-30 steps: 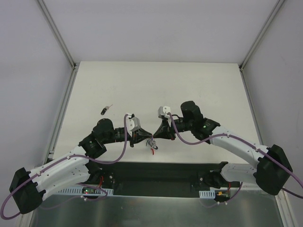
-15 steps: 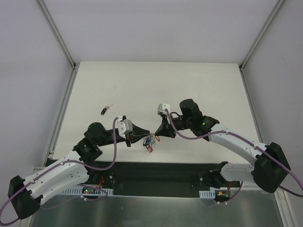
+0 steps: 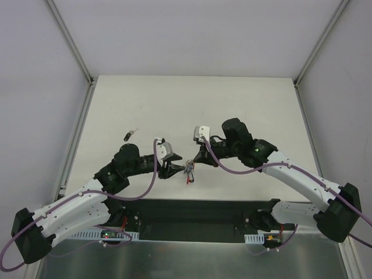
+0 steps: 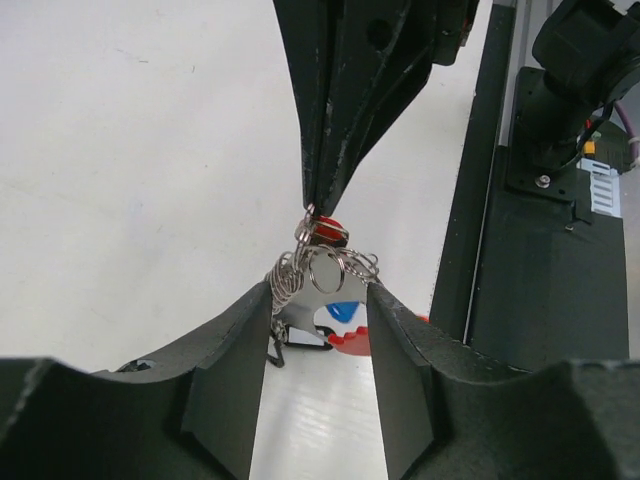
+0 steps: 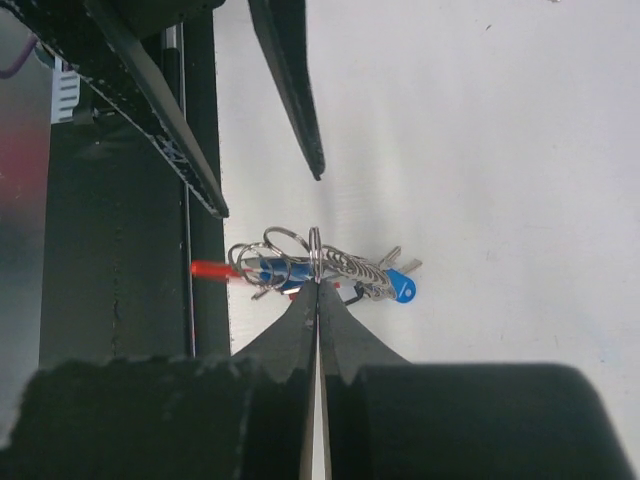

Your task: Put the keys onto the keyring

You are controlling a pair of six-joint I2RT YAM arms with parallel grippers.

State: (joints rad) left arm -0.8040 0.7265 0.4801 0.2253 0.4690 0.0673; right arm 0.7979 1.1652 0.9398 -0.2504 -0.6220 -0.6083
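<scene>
The keyring (image 3: 189, 170) is a bunch of silver rings and chain, with a blue key (image 5: 400, 290) and a red tag (image 4: 352, 340) hanging from it, held above the table. My right gripper (image 3: 196, 164) is shut on one silver ring (image 5: 314, 250) and pinches it at the fingertips (image 4: 313, 205). My left gripper (image 3: 176, 169) is open. Its fingers (image 4: 235, 350) stand either side of the bunch, whose rings (image 4: 325, 270) hang level with the fingertips. The black key (image 3: 130, 135) lies alone on the table at the left.
The black base rail (image 3: 192, 212) runs along the table's near edge, just in front of the hanging bunch. The left gripper's fingers (image 5: 300, 110) face the right gripper closely. White walls enclose the table.
My left gripper drew back to the left half a second ago and has come back right to the bunch. The right gripper holds the ring throughout and has lifted it slightly.
</scene>
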